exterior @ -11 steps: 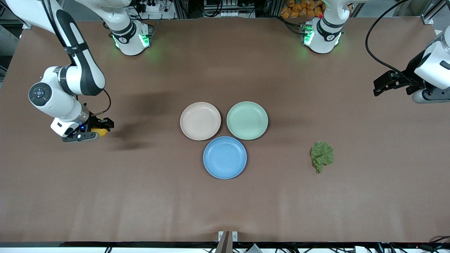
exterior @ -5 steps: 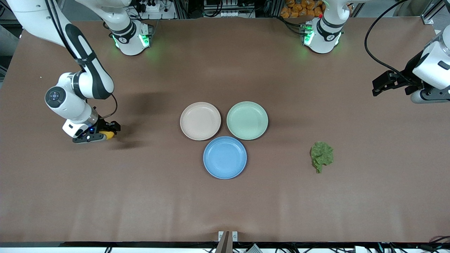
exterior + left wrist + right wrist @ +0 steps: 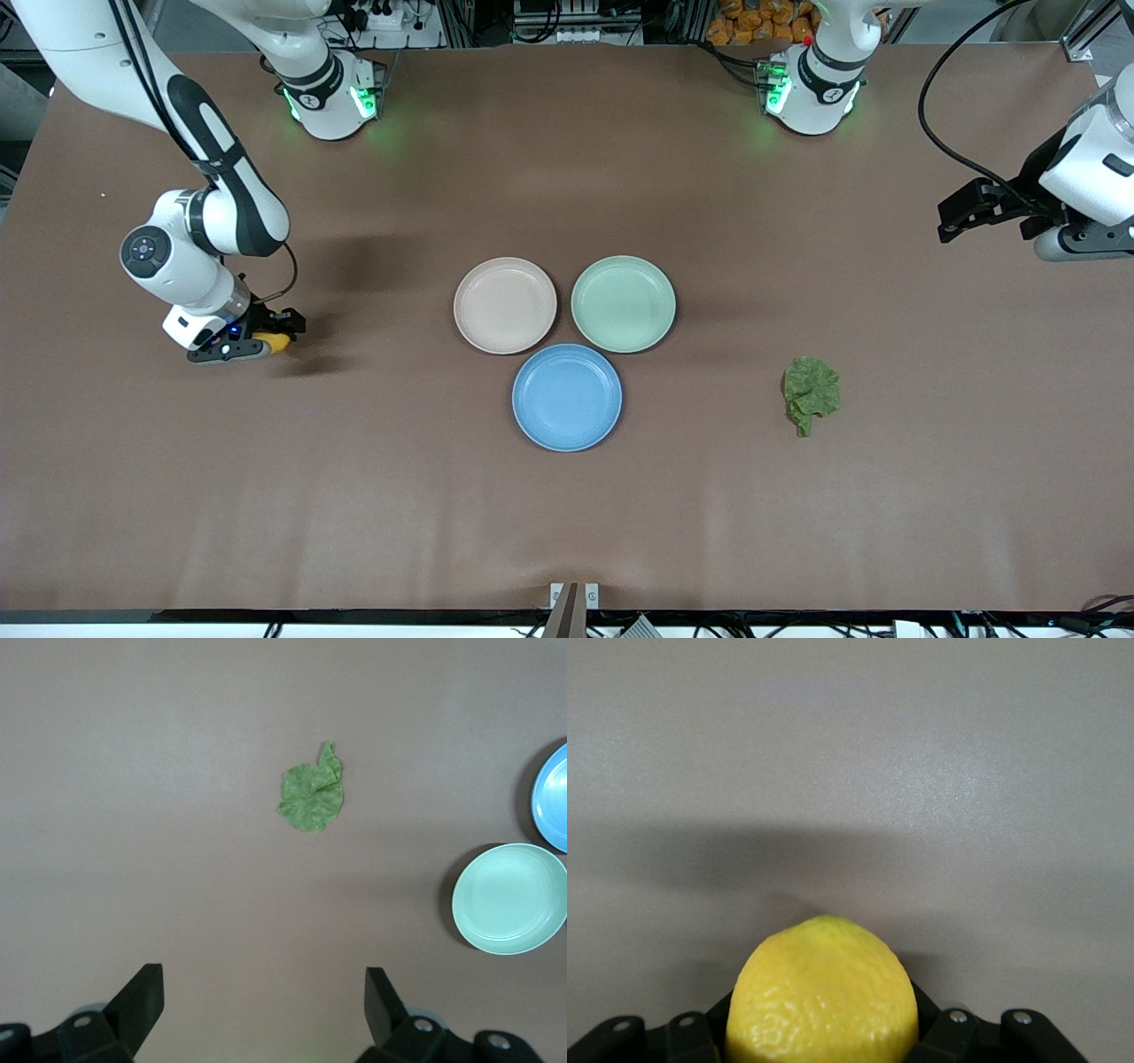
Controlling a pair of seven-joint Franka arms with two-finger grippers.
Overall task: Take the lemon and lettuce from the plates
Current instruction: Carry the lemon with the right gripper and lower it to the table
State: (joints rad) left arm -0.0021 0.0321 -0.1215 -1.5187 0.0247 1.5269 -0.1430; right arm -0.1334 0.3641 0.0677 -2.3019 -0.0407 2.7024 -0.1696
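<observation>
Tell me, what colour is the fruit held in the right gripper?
Bright yellow: the lemon, clearest in the right wrist view.

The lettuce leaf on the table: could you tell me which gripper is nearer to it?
Left. The left gripper hangs open above the lettuce's end of the table; the right gripper, shut on the lemon, is past the plates.

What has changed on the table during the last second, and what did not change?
The right gripper, shut on the lemon, moved down low, over bare table at the right arm's end. The left gripper stayed open and waits, almost unmoved, at the left arm's end. The lettuce, the beige-pink plate, the mint green plate and the blue plate stayed in place.
</observation>
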